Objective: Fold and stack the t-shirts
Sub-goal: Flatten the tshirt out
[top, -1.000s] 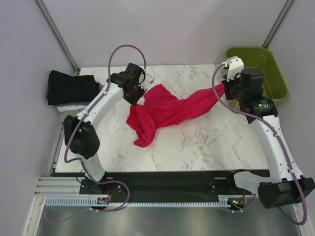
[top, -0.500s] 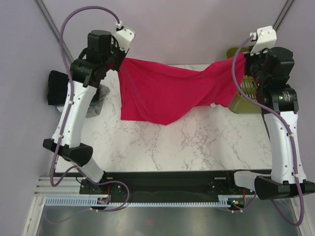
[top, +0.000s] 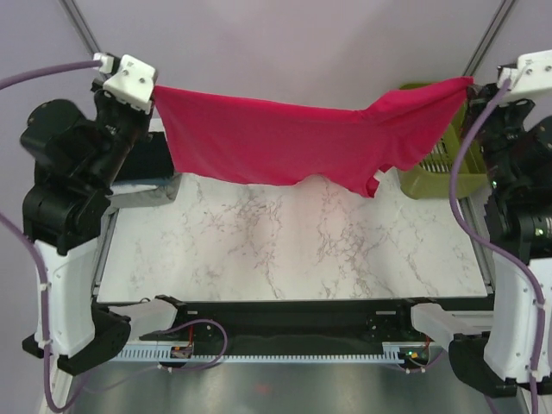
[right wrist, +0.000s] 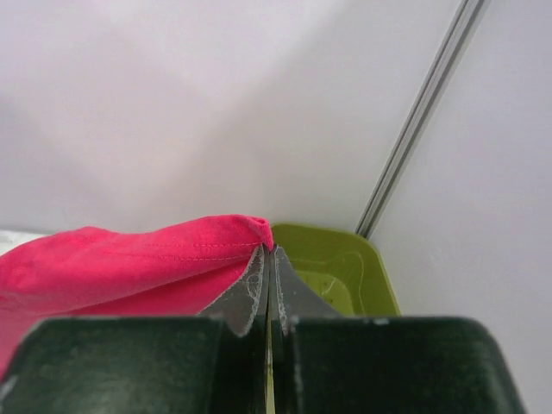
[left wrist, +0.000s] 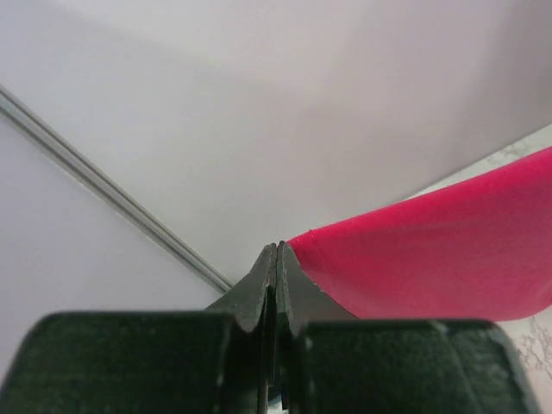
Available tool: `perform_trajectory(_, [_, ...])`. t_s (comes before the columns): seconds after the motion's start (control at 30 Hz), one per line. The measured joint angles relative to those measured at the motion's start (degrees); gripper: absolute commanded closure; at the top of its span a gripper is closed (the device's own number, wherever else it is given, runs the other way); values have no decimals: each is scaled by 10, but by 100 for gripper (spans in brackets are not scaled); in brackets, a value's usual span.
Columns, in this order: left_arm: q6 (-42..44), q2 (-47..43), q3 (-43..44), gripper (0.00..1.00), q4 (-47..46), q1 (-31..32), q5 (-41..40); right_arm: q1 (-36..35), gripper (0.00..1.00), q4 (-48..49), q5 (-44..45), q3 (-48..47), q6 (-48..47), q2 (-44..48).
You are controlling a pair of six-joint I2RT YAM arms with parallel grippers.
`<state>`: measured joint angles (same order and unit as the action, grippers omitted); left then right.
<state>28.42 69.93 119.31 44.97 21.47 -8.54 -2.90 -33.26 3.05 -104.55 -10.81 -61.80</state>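
Observation:
The crimson-pink t-shirt point(top: 293, 138) hangs stretched in the air between my two grippers, high above the marble table point(top: 285, 250). My left gripper point(top: 153, 88) is shut on its left corner; the cloth shows in the left wrist view point(left wrist: 431, 259) running off to the right of the tips point(left wrist: 278, 247). My right gripper point(top: 470, 82) is shut on its right corner, seen in the right wrist view point(right wrist: 155, 259) at the tips point(right wrist: 268, 248). The folded black, white and grey shirts are mostly hidden behind my left arm; a grey edge point(top: 138, 197) shows.
The olive-green basket point(top: 431, 164) stands at the table's back right, partly behind the hanging shirt, and shows in the right wrist view point(right wrist: 336, 267). Metal frame poles point(top: 82, 30) rise at both back corners.
Both grippers have risen and moved apart with the shirt. It went from a heap on the table to hanging stretched between them, fully off the table.

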Motion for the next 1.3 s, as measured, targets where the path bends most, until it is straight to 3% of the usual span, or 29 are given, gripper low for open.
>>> perform_trajectory(0.13, [14,-53,-6,98,-7,0,2,0,100,-9,-9,-38,-5,43])
perform_trajectory(0.3, [25,-96,3,98,-10,0,14,0,100,-18,-18,-158,-10,58])
perform_trajectory(0.43, [31,-106,35,98,-16,0,21,0,100,-16,-28,-266,-10,51])
perform_trajectory(0.57, [50,-108,53,98,-38,0,21,0,100,6,-34,-309,-21,48])
perform_trajectory(0.7, [69,-113,16,98,-59,0,21,0,100,34,-49,-245,-36,60])
perform_trajectory(0.83, [70,-127,-111,98,-80,0,29,0,100,52,-72,-68,-38,80])
perform_trajectory(0.9, [65,-123,-180,81,-70,0,51,0,100,46,-82,10,-31,78])
perform_trajectory(0.97, [54,-98,-224,58,-35,0,103,0,100,29,-91,70,-23,61])
perform_trajectory(1.0, [47,-82,-245,56,-22,0,139,0,100,20,-96,91,-21,48])
perform_trajectory(1.17, [-1,17,-338,55,39,21,292,1,100,-18,-116,132,-11,-6])
perform_trajectory(1.3, [-41,62,-372,55,39,26,324,-3,100,-26,-156,59,21,-70])
